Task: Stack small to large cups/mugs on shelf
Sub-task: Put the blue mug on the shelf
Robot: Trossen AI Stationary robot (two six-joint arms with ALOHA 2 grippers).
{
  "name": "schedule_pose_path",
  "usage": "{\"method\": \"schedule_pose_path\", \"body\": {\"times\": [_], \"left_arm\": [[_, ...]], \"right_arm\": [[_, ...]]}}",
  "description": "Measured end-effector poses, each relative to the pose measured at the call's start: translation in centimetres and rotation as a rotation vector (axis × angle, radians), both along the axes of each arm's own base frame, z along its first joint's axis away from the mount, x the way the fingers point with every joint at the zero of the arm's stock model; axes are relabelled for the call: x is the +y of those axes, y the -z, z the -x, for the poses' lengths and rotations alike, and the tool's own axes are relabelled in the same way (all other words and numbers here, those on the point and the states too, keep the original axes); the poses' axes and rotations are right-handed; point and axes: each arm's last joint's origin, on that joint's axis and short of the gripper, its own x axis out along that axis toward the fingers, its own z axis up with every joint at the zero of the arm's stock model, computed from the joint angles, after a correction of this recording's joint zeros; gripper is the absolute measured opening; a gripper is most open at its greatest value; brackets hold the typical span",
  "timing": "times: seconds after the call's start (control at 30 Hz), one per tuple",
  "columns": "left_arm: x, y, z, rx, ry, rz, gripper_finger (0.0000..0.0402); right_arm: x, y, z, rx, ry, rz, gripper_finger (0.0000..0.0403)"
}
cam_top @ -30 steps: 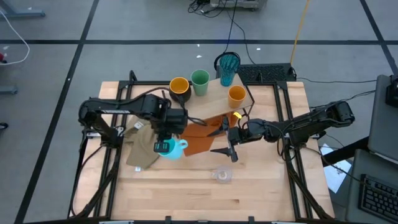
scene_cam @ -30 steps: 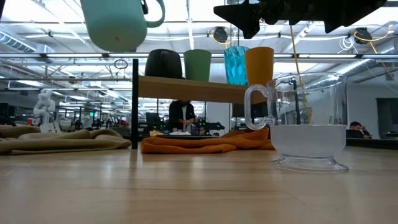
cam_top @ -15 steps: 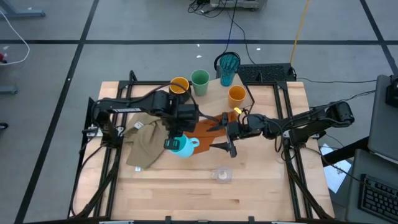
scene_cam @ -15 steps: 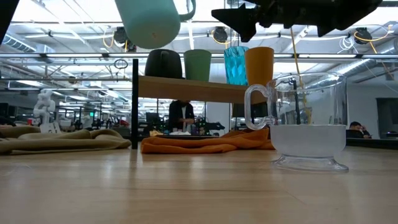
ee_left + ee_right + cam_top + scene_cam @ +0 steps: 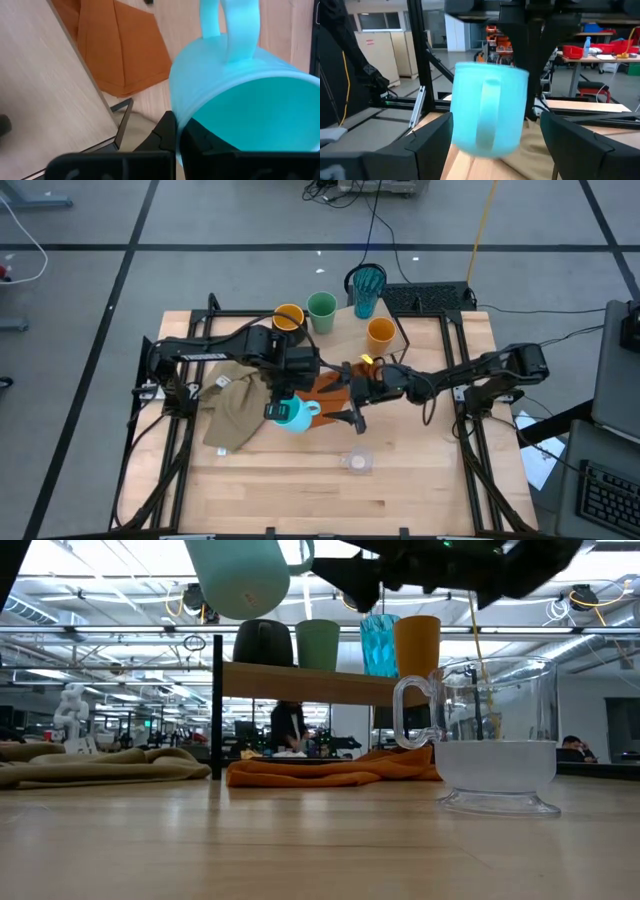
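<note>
My left gripper (image 5: 272, 412) is shut on the bright blue handled mug (image 5: 292, 416), held in the air near the shelf's near edge. My right gripper (image 5: 343, 397) is open and level just to the mug's right, its fingers pointing at the handle (image 5: 489, 112) without touching it. On the plywood shelf (image 5: 345, 340) stand the black mug (image 5: 288, 317), the green cup (image 5: 321, 309), the teal tumbler (image 5: 367, 288) and the orange cup (image 5: 380, 332). The tiny clear glass (image 5: 356, 462) stands on the tabletop nearer the front. My left gripper holds the blue mug by its rim (image 5: 176, 131) on the side toward the shelf, one finger inside the mug and one outside. The fingers come from above, pointing down. The mug hangs upright, lifted clear of the table (image 5: 240, 575), with its handle toward the table's right.
An orange cloth (image 5: 325, 392) lies on the table under the shelf, and a tan cloth (image 5: 232, 412) lies to its left below my left arm. The shelf's thin black legs (image 5: 216, 705) stand at its corners. Bare tabletop (image 5: 300, 490) lies toward the near edge.
My left gripper has carried the blue mug toward the table's right, still lifted and upright, and then held still. My right gripper, open throughout, has moved toward the table's left and closer to the mug's handle.
</note>
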Motion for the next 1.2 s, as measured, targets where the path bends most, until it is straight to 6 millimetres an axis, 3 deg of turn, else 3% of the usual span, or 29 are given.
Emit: {"method": "schedule_pose_path", "body": {"times": [0.33, 0.73, 0.9, 1.03, 1.2], "left_arm": [[0.0, 0.0, 0.0, -0.002, 0.007, -0.004, 0.0003], [0.0, 0.0, 0.0, -0.001, -0.006, -0.006, 0.0003], [0.0, 0.0, 0.0, -0.001, -0.006, -0.006, 0.0003], [0.0, 0.0, 0.0, -0.001, -0.006, -0.005, 0.0003], [0.0, 0.0, 0.0, 0.0, -0.009, -0.005, 0.0003]], "right_arm": [[0.0, -0.8, -1.1, 0.031, -0.002, 0.018, 0.0288], [0.1, 0.5, -2.0, 0.014, -0.001, 0.006, 0.0288], [0.1, 0.2, -1.9, -0.005, -0.001, 0.002, 0.0285], [0.1, 0.2, -1.9, -0.005, -0.001, -0.001, 0.0261], [0.1, 0.2, -1.9, 0.0, -0.001, -0.001, 0.02]]}}
